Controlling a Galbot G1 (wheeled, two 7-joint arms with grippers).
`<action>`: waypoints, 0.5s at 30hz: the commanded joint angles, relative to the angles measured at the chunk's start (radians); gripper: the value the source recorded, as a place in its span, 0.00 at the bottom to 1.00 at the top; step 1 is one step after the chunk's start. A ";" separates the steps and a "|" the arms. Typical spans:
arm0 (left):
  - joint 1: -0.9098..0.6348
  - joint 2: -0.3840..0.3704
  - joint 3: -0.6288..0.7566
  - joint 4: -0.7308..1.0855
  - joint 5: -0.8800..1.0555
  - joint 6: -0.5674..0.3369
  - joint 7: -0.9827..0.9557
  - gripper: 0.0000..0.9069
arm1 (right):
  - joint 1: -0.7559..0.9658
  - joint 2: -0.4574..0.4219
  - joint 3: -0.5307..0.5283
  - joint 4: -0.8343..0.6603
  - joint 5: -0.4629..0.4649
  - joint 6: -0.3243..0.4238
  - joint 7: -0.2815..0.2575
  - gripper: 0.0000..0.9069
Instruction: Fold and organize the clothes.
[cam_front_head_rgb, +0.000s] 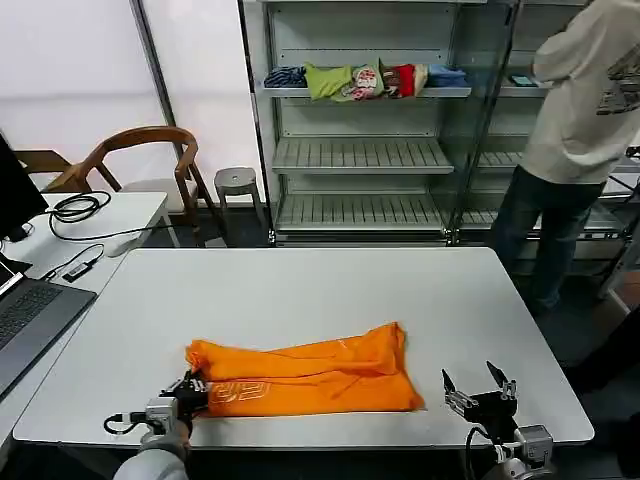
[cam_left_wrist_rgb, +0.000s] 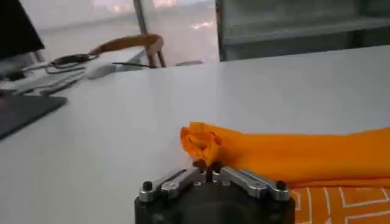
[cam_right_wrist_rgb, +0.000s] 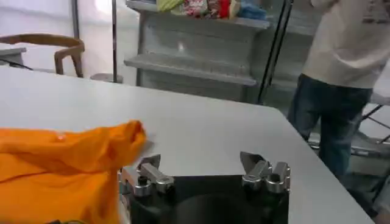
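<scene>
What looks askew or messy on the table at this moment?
The orange T-shirt lies in a rumpled long fold near the table's front edge, its ends bunched. The left gripper is shut on its corner; the right gripper hangs open beside it.

Looks like a lab or test room set up to mimic a clothing shop. Plain white table (cam_front_head_rgb: 300, 290) in the middle, with a metal retail-style shelving unit (cam_front_head_rgb: 360, 150) behind its far edge, mostly bare slatted shelves. Folded multicoloured garments (cam_front_head_rgb: 365, 80) lined up on an upper shelf. Beyond the tabletop's left edge, a second white desk (cam_front_head_rgb: 90, 215) carrying a laptop (cam_front_head_rgb: 30, 320), a dark monitor (cam_front_head_rgb: 15, 190) and loose cables (cam_front_head_rgb: 75, 208). Wooden armchair (cam_front_head_rgb: 140, 160) and small grey stool (cam_front_head_rgb: 237, 182) by a white panelled wall. Grey floor, bright even lighting.
</scene>
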 joint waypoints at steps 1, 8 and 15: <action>0.047 0.172 -0.359 0.006 0.024 0.025 0.110 0.02 | 0.014 -0.001 -0.010 -0.002 0.000 0.000 0.000 1.00; 0.016 0.224 -0.461 0.005 0.063 0.061 0.176 0.02 | -0.004 -0.003 0.006 0.003 0.001 0.012 0.001 1.00; 0.071 0.125 -0.299 -0.228 0.070 0.063 0.183 0.02 | -0.037 -0.002 0.030 0.014 -0.002 0.018 0.003 1.00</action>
